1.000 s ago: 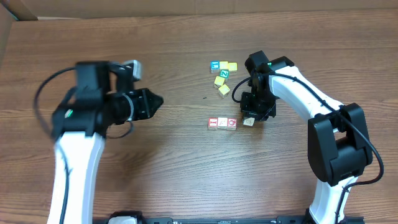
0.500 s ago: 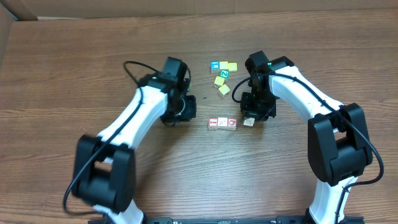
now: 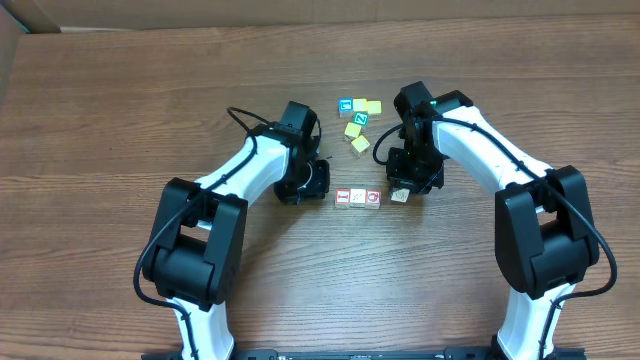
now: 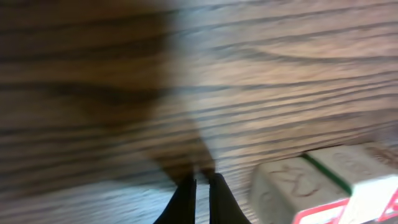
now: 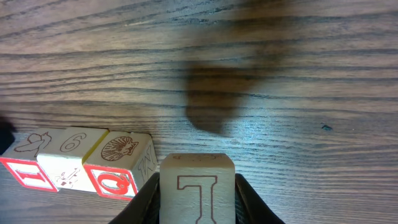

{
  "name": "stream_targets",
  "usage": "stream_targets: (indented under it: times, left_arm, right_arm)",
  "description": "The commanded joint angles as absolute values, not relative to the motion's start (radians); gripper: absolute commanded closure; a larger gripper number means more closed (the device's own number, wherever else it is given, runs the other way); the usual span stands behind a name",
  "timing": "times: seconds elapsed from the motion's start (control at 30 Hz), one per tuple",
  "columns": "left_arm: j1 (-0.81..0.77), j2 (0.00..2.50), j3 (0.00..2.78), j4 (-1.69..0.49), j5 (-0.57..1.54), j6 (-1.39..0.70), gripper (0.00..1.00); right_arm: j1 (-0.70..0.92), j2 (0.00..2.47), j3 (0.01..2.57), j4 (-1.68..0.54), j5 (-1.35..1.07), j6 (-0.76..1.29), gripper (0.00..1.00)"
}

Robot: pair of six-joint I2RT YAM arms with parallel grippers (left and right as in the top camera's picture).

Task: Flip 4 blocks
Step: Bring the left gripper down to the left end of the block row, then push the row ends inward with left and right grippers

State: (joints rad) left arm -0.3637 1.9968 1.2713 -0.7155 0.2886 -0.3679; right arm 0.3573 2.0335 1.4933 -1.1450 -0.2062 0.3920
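The right claw (image 5: 198, 200) is clenched on one block (image 5: 198, 186), a pale cube with a red-outlined mark like a T on its near face. The claw's fingers press the cube's two sides. Whether the cube rests on the table (image 3: 200, 80) or hangs just above it I cannot tell. Just beside it lies a row of three blocks (image 3: 357, 198), touching side to side, with red-framed faces up. The left claw (image 4: 202, 190) is clenched tight on nothing. Its tips sit low over the wood, just beside the far end of that row. Further up the table, apart from the row, sits a cluster of coloured cubes (image 3: 357, 120), yellow, blue-faced and green-faced.
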Motion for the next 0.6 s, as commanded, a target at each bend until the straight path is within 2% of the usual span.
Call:
stream_targets:
  times: [0.0, 0.1, 0.27, 0.47, 0.57]
  left_arm:
    - [-0.386, 2.04, 1.27, -0.705, 0.309, -0.382, 0.96]
    - [-0.387, 2.04, 1.27, -0.706, 0.32, -0.382, 0.96]
    - [-0.387, 2.04, 1.27, -0.709, 0.316, -0.382, 0.96]
    - [-0.387, 2.04, 1.27, -0.71, 0.315, -0.382, 0.96]
    - [-0.387, 2.04, 1.27, -0.714, 0.315, -0.382, 0.96]
  right_arm:
    - [0.36, 2.005, 1.491, -1.144, -0.212, 0.398, 0.87]
    - [0.36, 2.005, 1.491, -1.151, -0.212, 0.398, 0.72]
    - [0.369, 2.005, 1.491, -1.151, -0.212, 0.398, 0.55]
    - [0.392, 2.005, 1.491, -1.153, -0.212, 0.398, 0.38]
    - [0.393, 2.005, 1.491, -1.158, -0.211, 0.397, 0.37]
